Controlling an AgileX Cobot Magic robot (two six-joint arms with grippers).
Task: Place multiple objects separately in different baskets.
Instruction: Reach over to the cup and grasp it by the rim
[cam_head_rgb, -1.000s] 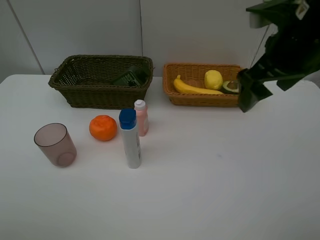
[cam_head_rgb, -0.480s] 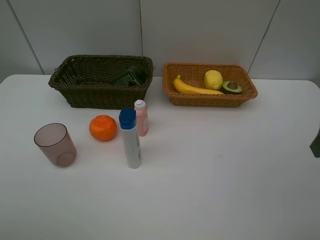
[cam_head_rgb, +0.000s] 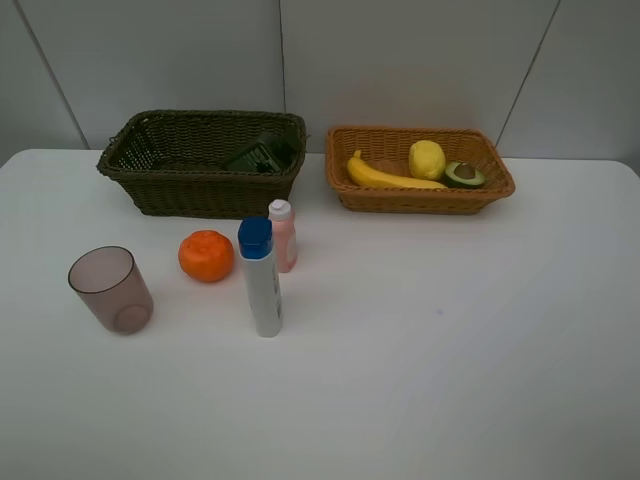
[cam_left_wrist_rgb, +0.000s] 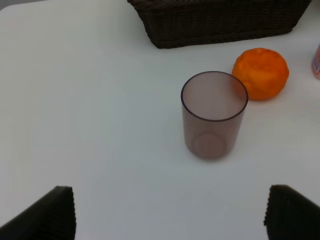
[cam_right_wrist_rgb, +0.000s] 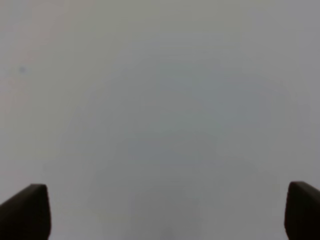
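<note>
Sitting in shallow orange-tan woven wicker basket (cam_head_rgb: 400, 198), back right of white desk (cam_head_rgb: 450, 350): long yellow banana (cam_head_rgb: 390, 178) along front wall, round yellow lemon (cam_head_rgb: 427, 159) behind it, halved green avocado (cam_head_rgb: 463, 174) w/ pit side up at right end. Deeper dark olive-brown wicker basket (cam_head_rgb: 210, 195), near it on the left, holds dark green bottle (cam_head_rgb: 262, 153) lying at its right end. Loose on desk in front of dark basket: round orange (cam_head_rgb: 206, 255); small pink bottle (cam_head_rgb: 283, 237), upright; tall white blue-capped bottle (cam_head_rgb: 264, 285), upright, just in front of pink one; translucent mauve cup (cam_head_rgb: 112, 290), upright, furthest left, apart from the rest. Left tool (cam_left_wrist_rgb: 169, 210) released, fingers spread wide, nothing btwn them; cup stands ahead of it, orange just past cup. Right tool (cam_right_wrist_rgb: 167, 210) also released, spread wide, grasping nothing, over plain desk surface.
</note>
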